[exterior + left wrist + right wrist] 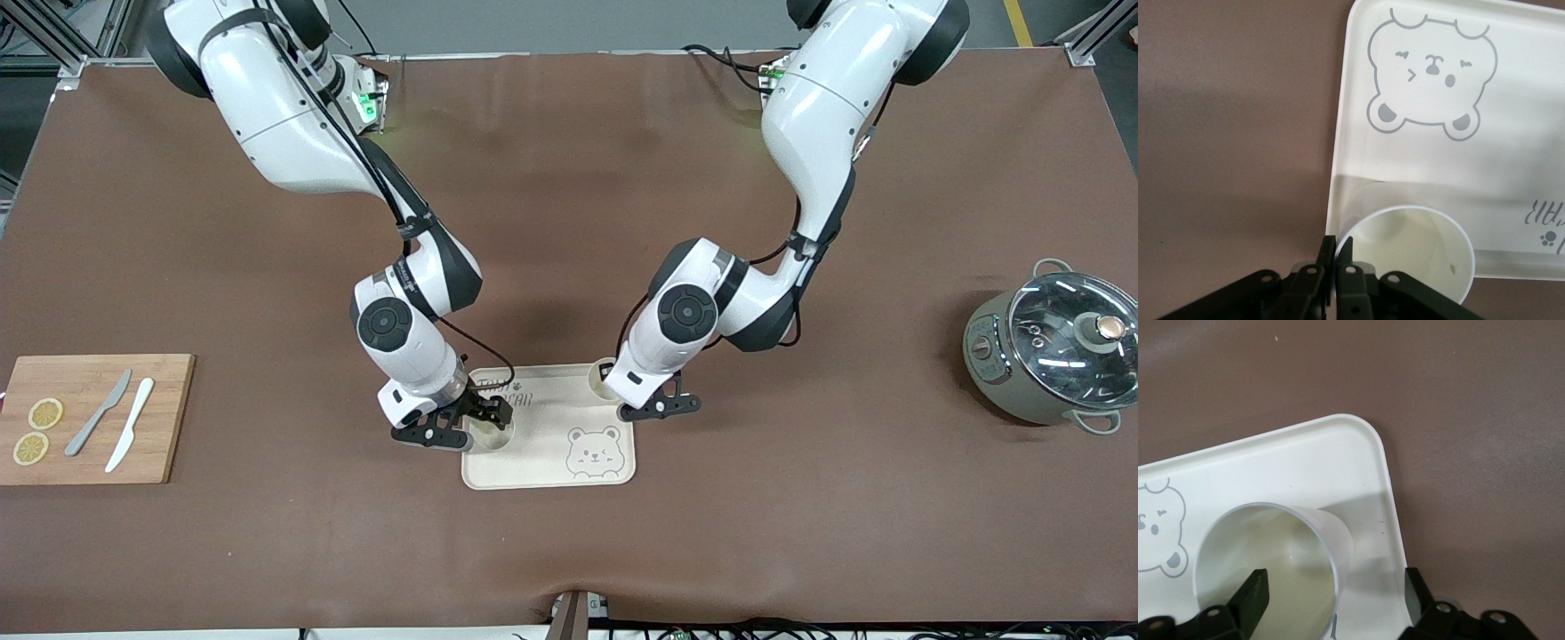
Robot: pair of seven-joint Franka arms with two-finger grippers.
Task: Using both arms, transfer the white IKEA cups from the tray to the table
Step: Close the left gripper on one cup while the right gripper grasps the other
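Observation:
A cream tray (551, 418) with a bear drawing lies mid-table. Two white cups stand on it. One cup (603, 377) is in the tray corner farther from the front camera, toward the left arm's end. My left gripper (633, 402) is shut on its rim, as the left wrist view shows: gripper (1337, 252), cup (1418, 253), tray (1518, 167). The other cup (492, 434) stands at the tray edge toward the right arm's end. My right gripper (467, 431) is open around its wall, one finger inside the cup and one outside; the right wrist view shows gripper (1337, 587), cup (1271, 553) and tray (1291, 467).
A wooden cutting board (169, 418) with two lemon slices, a grey knife and a white knife lies at the right arm's end. A grey pot with a glass lid (1053, 351) stands at the left arm's end. Brown mat covers the table.

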